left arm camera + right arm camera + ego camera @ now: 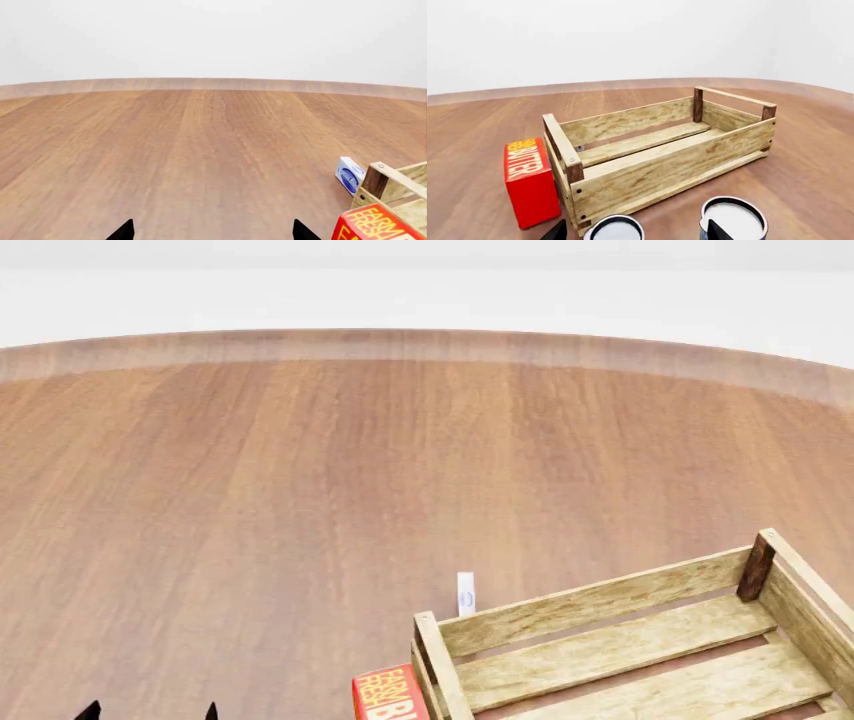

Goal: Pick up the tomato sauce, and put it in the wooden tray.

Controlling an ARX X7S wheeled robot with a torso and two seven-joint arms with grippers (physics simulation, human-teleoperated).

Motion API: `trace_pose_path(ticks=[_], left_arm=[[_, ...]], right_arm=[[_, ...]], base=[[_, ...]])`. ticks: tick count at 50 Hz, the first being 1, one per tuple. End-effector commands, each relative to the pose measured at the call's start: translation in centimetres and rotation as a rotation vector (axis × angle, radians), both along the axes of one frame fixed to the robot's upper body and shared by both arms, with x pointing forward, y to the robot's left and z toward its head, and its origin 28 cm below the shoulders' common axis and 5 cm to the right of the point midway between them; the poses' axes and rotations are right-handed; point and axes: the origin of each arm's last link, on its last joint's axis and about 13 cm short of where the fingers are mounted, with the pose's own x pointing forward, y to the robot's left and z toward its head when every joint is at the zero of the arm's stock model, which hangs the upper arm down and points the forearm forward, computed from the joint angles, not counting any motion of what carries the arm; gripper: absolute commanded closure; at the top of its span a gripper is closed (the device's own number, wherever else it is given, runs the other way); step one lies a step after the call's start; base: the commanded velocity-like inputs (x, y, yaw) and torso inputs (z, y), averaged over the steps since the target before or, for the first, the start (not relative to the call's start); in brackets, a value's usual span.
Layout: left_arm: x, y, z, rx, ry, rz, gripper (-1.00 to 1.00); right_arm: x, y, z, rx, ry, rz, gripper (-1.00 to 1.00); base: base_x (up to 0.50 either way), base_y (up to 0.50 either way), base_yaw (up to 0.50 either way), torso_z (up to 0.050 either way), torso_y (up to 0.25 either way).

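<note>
A red box lettered "BUTTER", with "FARM FRESH" read on its top, is stood just beside one end of the wooden tray, and a small white and blue carton is seen beyond it. Two cans are shown from above only, labels hidden, so the tomato sauce cannot be singled out. Left gripper and right gripper tips are held apart, nothing between them.
</note>
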Motion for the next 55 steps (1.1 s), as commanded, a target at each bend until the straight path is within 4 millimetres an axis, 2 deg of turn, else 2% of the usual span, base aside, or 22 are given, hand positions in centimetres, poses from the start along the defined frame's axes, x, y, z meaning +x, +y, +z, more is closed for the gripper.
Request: trace_pose_path(ticks=[1, 37, 55], left_arm=[[0.0, 0.0, 0.0, 0.000, -0.029, -0.010, -1.00], [0.0, 0.0, -0.1, 0.002, -0.030, -0.011, -1.00], [0.0, 0.0, 0.0, 0.002, -0.029, -0.010, -1.00]], right_arm=[[0.4, 0.2, -1.0, 0.004, 0.048, 0.010, -1.00], [1.9, 0.2, -3.2, -0.009, 0.178, 0.054, -1.00], [3.2, 0.1, -2.7, -0.033, 0.165, 0.052, -1.00]], base=[[0.00, 0.00, 0.00, 0.000, 0.000], [0.00, 0.00, 0.00, 0.000, 0.000], [0.00, 0.00, 0.00, 0.000, 0.000]])
